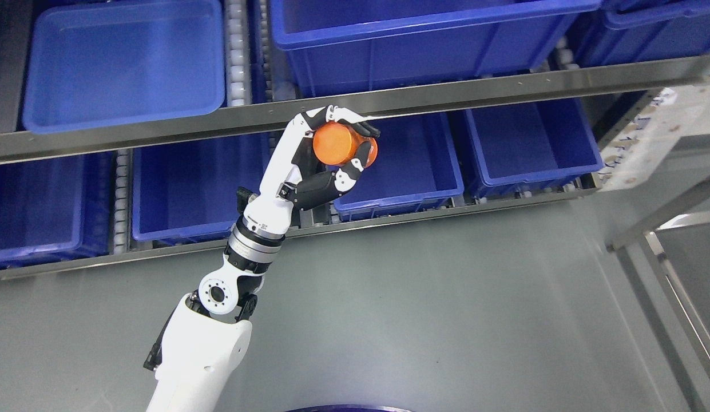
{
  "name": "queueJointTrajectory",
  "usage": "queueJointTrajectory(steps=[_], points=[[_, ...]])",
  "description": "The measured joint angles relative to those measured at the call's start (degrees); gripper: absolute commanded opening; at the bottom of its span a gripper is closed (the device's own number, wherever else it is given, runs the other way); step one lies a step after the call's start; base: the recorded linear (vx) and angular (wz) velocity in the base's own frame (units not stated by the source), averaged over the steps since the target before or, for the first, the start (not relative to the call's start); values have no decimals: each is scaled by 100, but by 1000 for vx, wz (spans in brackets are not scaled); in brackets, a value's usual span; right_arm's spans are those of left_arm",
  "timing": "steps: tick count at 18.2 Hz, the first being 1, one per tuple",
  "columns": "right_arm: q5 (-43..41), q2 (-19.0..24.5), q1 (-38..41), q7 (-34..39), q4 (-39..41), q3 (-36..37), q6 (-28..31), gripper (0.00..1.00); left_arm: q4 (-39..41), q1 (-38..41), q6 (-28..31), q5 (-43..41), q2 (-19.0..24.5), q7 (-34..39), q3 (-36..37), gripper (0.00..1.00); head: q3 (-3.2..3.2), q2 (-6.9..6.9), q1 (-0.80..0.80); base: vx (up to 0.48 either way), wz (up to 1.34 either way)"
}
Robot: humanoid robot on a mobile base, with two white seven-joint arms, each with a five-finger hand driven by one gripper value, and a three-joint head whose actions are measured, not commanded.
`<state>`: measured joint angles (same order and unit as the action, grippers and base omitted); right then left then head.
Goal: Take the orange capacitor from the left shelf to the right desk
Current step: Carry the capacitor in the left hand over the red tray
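We see the left hand [326, 154] raised in front of the shelf [503, 91], its fingers [355, 117] curled tight around the orange capacitor [337, 144], thumb pressed against its lower side. The capacitor sits in the air, in front of the shelf's metal rail and just above a blue bin [412, 166] on the lower level. That bin looks empty, as do the bin beside it on the right [532, 143] and the shallow bin on the upper level at left [126, 63]. A deeper blue bin [412, 46] stands on the upper level; we see only part of its inside.
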<state>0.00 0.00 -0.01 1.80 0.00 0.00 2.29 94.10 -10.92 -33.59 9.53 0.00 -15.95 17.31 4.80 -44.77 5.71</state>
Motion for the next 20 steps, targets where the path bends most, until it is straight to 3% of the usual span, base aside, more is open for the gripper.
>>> queueJointTrajectory(steps=[10,20], points=[[0,0,3,0,0,0,0,100,-59,-35,100,12,-1,5,98,3,0,-1,0,67,-999],[0,0,2,0,0,0,0,100,-190,-340,685,113,-1,36,153,3,0,-1,0,179,-726]])
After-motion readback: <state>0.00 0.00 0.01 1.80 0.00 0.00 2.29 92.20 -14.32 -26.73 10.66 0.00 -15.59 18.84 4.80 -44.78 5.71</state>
